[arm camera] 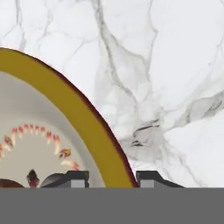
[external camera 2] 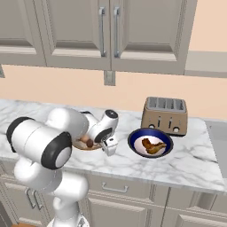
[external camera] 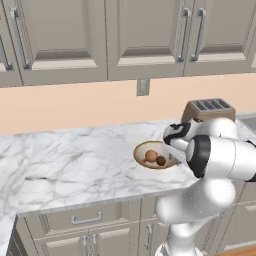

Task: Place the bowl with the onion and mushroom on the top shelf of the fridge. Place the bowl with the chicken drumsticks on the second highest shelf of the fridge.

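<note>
Dark finger tips of the gripper (arm camera: 111, 178) straddled the mustard-yellow rim of the bowl (arm camera: 83, 120), one tip inside and one outside. The onion (external camera: 151, 155) and mushroom (external camera: 161, 160) lay inside that bowl on the marble counter (external camera: 75, 160), beside the blue bowl of chicken drumsticks (external camera 2: 153, 146).

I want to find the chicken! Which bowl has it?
The dark blue bowl beside the toaster holds the chicken drumsticks. The yellow-rimmed bowl holds the onion and mushroom.
</note>
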